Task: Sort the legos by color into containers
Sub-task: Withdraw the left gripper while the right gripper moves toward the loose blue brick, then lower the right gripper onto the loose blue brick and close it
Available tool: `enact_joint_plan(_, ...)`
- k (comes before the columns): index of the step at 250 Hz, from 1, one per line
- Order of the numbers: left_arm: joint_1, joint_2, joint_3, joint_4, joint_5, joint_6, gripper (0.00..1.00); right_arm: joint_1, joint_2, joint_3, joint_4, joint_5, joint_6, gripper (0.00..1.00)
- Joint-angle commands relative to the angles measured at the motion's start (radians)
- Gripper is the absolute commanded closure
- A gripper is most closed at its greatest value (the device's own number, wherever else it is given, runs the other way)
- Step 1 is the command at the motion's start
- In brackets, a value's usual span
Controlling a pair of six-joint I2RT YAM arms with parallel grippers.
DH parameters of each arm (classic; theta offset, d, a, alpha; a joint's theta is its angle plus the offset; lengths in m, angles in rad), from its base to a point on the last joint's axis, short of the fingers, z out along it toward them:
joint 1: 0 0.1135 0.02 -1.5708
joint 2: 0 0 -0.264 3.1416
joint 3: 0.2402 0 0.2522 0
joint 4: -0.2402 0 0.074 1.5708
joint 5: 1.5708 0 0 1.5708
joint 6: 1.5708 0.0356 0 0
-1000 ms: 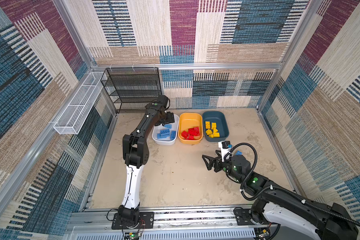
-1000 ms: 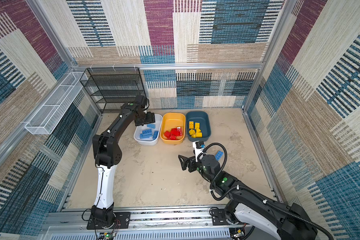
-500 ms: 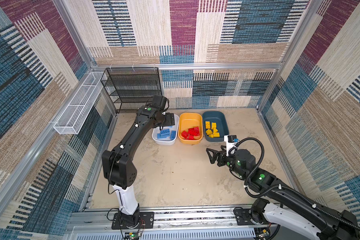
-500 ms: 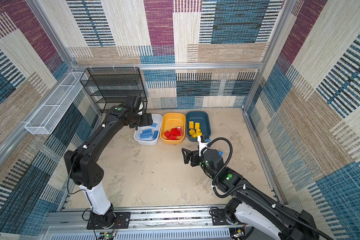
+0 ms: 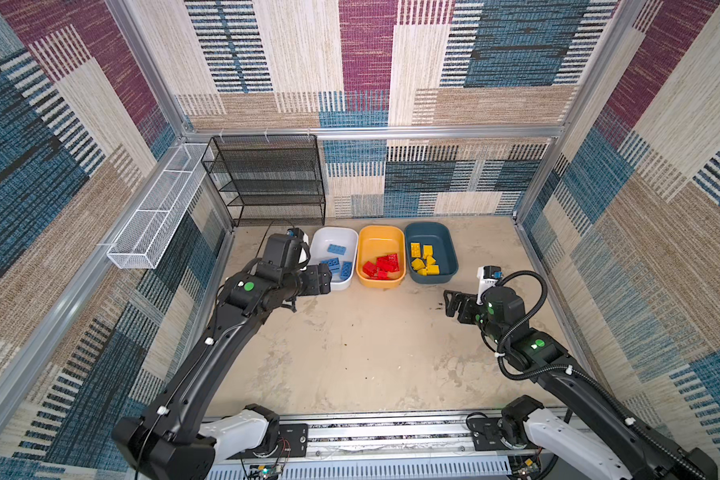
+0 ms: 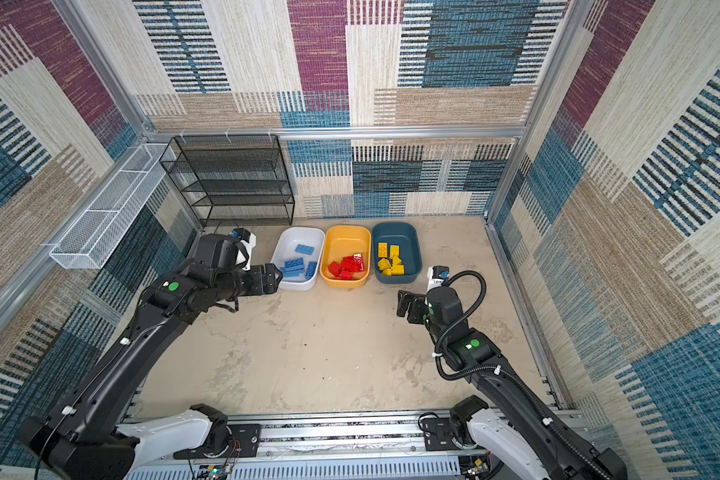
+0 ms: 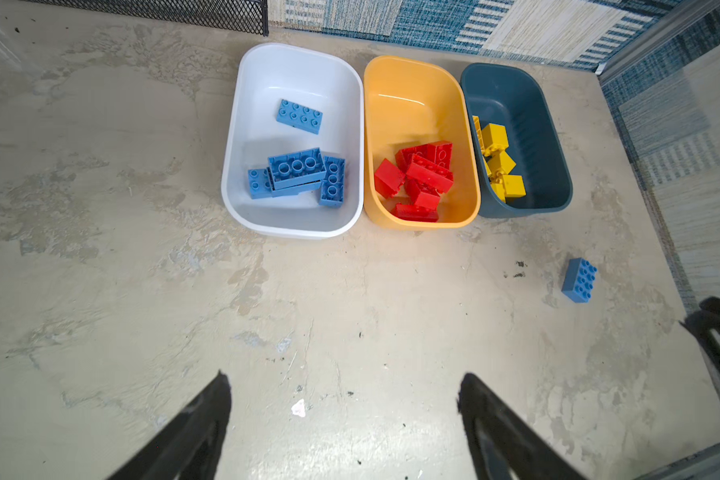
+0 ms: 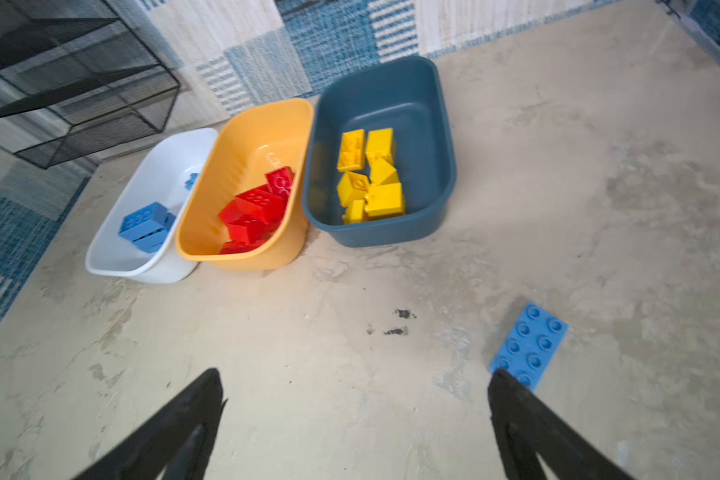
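You're nearly done: 3 tubs (image 7: 425, 224) hold sorted bricks (image 7: 429, 174). 1 blue brick (image 8: 528, 347) left on floor (image 8: 350, 332), by R gripper (image 8: 355, 374), spread, empty. L gripper (image 7: 344, 382) spread too, empty.

Three tubs in all: one white tub (image 7: 230, 158), one yellow-orange tub (image 7: 408, 95), one teal tub (image 7: 528, 108). In the white tub, five blue bricks (image 7: 296, 166) as far as the pile allows counting, one half hidden beneath another. In the yellow-orange tub, about six red bricks (image 7: 429, 176), heaped too tightly for certainty. In the teal tub, six yellow bricks (image 8: 385, 199). One loose blue brick (image 8: 528, 347) out on the worktop (image 7: 350, 311). Two claws: left claw (image 7: 345, 376), right claw (image 8: 354, 370). One black mesh rack (image 5: 267, 178), one white wire basket (image 5: 154, 216).
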Motion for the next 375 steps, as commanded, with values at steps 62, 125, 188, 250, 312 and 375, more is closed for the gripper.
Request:
enact_joint_plan(62,-0.001,-0.253,-0.217,-0.024,0.006,0.087,0.13,-0.192,0.146,-0.077,0.086,-0.077,0.091,0.00)
enact_joint_plan(125,0.001,-0.298,-0.287,0.018,0.028,0.118,0.14,-0.270,0.282,-0.054,0.111,-0.058,0.092,0.03)
enact_joint_plan(188,0.000,-0.353,-0.388,0.084,0.074,0.108,0.14,-0.301,0.468,-0.001,0.123,-0.046,0.046,0.09)
enact_joint_plan(250,-0.001,-0.407,-0.401,0.088,0.082,0.103,0.14,-0.301,0.618,0.095,0.087,-0.007,0.014,0.19)
enact_joint_plan(312,-0.004,-0.421,-0.402,0.090,0.098,0.102,0.14,-0.301,0.711,0.146,0.053,-0.010,0.001,0.30)
enact_joint_plan(375,-0.014,-0.425,-0.400,0.085,0.075,0.111,0.14,-0.276,0.734,0.159,0.022,-0.021,0.001,0.43)
